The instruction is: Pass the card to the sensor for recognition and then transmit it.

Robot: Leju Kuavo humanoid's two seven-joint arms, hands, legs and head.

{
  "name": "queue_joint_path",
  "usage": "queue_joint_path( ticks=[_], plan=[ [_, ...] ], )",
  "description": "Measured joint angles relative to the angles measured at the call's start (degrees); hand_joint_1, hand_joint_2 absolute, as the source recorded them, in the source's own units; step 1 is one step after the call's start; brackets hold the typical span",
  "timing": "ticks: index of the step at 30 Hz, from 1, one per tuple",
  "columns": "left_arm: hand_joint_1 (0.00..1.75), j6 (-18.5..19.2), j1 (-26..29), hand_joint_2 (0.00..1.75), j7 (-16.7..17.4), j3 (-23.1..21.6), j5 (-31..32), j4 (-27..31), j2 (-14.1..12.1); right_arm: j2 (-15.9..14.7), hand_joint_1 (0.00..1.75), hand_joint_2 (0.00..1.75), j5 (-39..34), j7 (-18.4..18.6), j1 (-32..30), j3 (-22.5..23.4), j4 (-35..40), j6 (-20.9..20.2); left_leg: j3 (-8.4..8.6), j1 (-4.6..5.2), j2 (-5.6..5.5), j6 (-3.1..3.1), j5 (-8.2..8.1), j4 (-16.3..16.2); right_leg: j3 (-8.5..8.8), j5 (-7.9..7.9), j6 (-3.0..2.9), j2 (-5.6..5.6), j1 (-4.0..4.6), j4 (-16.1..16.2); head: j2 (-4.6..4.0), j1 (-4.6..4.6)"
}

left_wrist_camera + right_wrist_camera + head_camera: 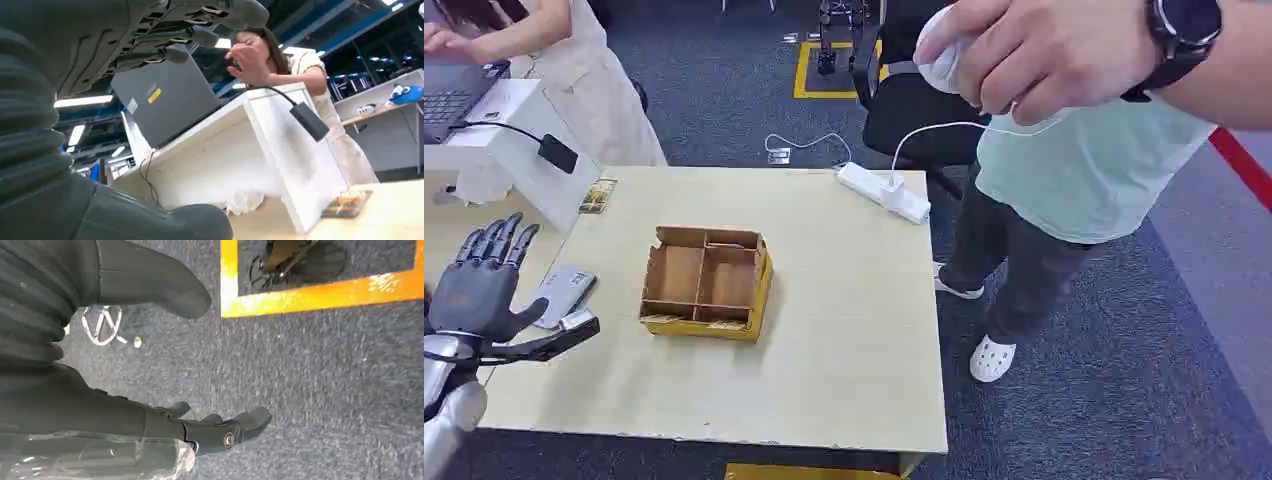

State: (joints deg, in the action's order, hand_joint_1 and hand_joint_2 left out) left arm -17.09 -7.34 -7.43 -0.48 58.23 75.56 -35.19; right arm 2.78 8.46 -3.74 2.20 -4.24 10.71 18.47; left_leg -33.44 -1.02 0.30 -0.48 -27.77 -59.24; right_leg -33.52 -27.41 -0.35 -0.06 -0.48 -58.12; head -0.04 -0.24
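**Hovering beside the grey device, nothing picked up yet**

Hanging above the table's left edge, the left hand is spreading its fingers upward and stretching its thumb out sideways, holding nothing. Just past that thumb, a pale grey device is lying flat on the tabletop, with a small light piece just beside its near corner; whether the thumb is touching either one is too close to call. In the left wrist view the dark fingers are fanning out with no card between them. The right hand is dangling over the blue carpet, fingers loosely apart and holding nothing.

Behind the device, a white stand is carrying a laptop, and a small black box on a cable is hanging down its slanted face; this is probably a cable adapter. A divided cardboard tray is sitting mid-table, and a white power strip is lying at the far edge. One person is working at the laptop, and another is standing at the table's right, holding a white object near the camera.

Judging by this, the grasp is not yet made. The device is lying flat, so thick fingers may skid it across the wood rather than lift it. It is also sitting close to the table's edge, so a push from the thumb could tip it off. Swinging up toward the black box could snag its cable or bump the stand.
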Motion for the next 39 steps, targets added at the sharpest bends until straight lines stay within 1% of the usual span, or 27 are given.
queue_joint_path(
  ticks=[2,4,7,9,11,14,16,18,20,23,25,27,28,30,31,38,39],
  plan=[
    [0.00,0.79,-2.66,1.75,-0.30,-0.37,1.53,-1.62,0.33,0.02,0.00,1.75,-0.44,-0.31,-0.23,0.15,0.00,0.07,-0.01,0.00,0.00,0.01,0.05,-0.01,-0.01,0.03,-0.01,0.00,0.00,0.00,0.00,-0.07],
    [0.00,0.96,-5.61,1.75,0.33,-1.80,2.75,-3.34,0.79,0.00,0.00,1.75,-0.96,-0.57,-0.51,0.44,-0.02,0.13,-0.01,0.00,-0.02,0.01,0.07,-0.01,0.03,0.08,-0.03,-0.02,0.00,-0.01,0.00,-0.07],
    [0.00,0.70,-7.70,1.75,1.42,-3.36,3.02,-4.50,1.59,-0.04,0.00,1.75,-0.96,-0.55,-0.72,0.87,-0.04,0.61,0.01,0.01,0.11,-0.01,0.08,-0.01,0.01,0.14,-0.06,0.18,0.00,-0.01,0.00,-0.07],
    [0.00,0.44,-7.63,1.75,2.45,-4.00,2.91,-4.52,1.92,-0.13,0.00,1.75,-0.63,-0.55,-0.97,1.01,-0.07,0.74,0.01,0.02,0.19,-0.02,0.05,-0.01,0.00,0.13,-0.05,0.27,-0.01,0.00,0.00,-0.07],
    [0.00,0.11,-6.14,1.75,3.34,-4.11,2.47,-4.00,1.92,-0.26,0.00,1.75,-0.11,-0.70,-1.13,1.11,-0.09,0.74,0.01,0.02,0.28,-0.05,0.00,0.00,-0.03,0.12,-0.05,0.35,-0.01,0.00,0.00,-0.04],
    [0.00,-0.88,-2.75,1.75,4.22,-4.00,1.77,-2.35,1.71,-0.37,0.00,1.75,0.70,-0.90,-1.21,1.16,-0.07,0.63,-0.02,0.01,0.28,-0.03,-0.03,0.00,-0.04,0.07,-0.04,0.34,-0.01,0.00,0.00,0.02],
    [0.00,-1.51,0.53,1.75,4.42,-3.34,0.54,-0.56,0.83,-0.35,0.00,1.75,1.77,-1.07,-1.09,1.14,-0.04,0.55,-0.01,0.00,0.35,-0.07,-0.09,0.01,-0.06,0.06,-0.06,0.43,-0.01,-0.01,0.00,0.00],
    [0.00,-1.60,3.06,1.75,3.04,-1.83,-1.25,0.24,-0.07,-0.02,0.00,1.75,2.56,-0.37,-0.67,0.98,0.00,0.39,-0.01,-0.03,0.36,-0.07,-0.09,0.01,-0.12,0.05,-0.06,0.43,0.04,0.00,0.00,-0.02],
    [0.00,-1.46,3.90,1.75,1.24,-0.15,-1.95,0.27,-0.83,0.37,0.00,1.75,3.02,0.37,-0.04,0.72,0.28,0.50,-0.03,-0.08,0.30,-0.08,-0.08,0.01,-0.11,0.03,-0.07,0.33,0.09,0.00,0.00,-0.04],
    [0.00,-0.86,2.95,1.75,-0.65,0.83,-1.47,0.07,-0.94,0.66,0.00,1.75,2.60,0.48,0.52,0.66,0.52,0.81,-0.01,-0.09,0.07,-0.10,-0.03,0.00,-0.05,0.01,-0.08,0.11,0.10,0.01,0.00,-0.13],
    [0.00,-0.11,1.13,1.75,-1.05,0.74,-0.08,-0.69,-0.66,0.66,0.00,1.75,1.73,-0.15,0.44,0.76,0.59,0.92,0.00,-0.10,0.02,-0.08,0.01,-0.01,-0.11,0.02,-0.07,0.04,0.10,0.02,0.00,-0.02],
    [0.00,0.46,-2.14,1.75,-0.61,-0.16,1.73,-2.12,0.39,0.52,0.00,1.75,0.94,-0.74,-0.01,1.22,0.55,0.90,-0.04,-0.09,-0.10,-0.03,0.08,-0.01,0.01,0.04,-0.06,-0.08,0.10,0.02,0.00,-0.09],
    [0.00,0.48,-3.21,1.75,-0.13,-0.79,2.32,-2.73,0.70,0.50,0.00,1.75,0.90,-0.76,-0.20,1.44,0.52,0.87,-0.03,-0.09,-0.09,-0.04,0.07,-0.01,0.04,0.10,-0.11,-0.07,0.10,0.01,0.00,0.07],
    [0.00,0.35,-5.06,1.75,1.05,-2.01,3.02,-3.58,1.51,0.24,0.00,1.75,0.96,-0.83,-0.50,1.66,0.46,0.72,-0.03,-0.08,0.05,-0.04,0.07,-0.01,0.01,0.16,-0.15,0.07,0.09,0.01,0.00,0.00],
    [0.00,0.22,-5.49,1.75,1.94,-2.64,2.95,-3.67,1.88,0.07,0.00,1.75,1.18,-0.63,-0.65,1.75,0.39,0.74,-0.02,-0.08,0.09,-0.04,0.07,-0.01,0.01,0.17,-0.14,0.14,0.09,0.02,0.00,0.02],
    [0.00,0.15,-5.50,1.75,2.12,-2.77,2.89,-3.67,1.97,0.07,0.00,1.75,1.23,-0.61,-0.69,1.75,0.37,0.74,-0.01,-0.08,0.12,-0.04,0.06,-0.01,0.01,0.17,-0.14,0.17,0.09,0.02,0.00,0.02],
    [0.00,-0.24,-5.13,1.75,3.06,-3.21,2.38,-3.65,2.08,-0.04,0.00,1.75,1.71,-0.52,-0.90,1.75,0.28,0.83,-0.01,-0.06,0.25,-0.06,0.03,-0.01,-0.01,0.17,-0.14,0.31,0.09,0.02,0.00,0.00]
  ],
)
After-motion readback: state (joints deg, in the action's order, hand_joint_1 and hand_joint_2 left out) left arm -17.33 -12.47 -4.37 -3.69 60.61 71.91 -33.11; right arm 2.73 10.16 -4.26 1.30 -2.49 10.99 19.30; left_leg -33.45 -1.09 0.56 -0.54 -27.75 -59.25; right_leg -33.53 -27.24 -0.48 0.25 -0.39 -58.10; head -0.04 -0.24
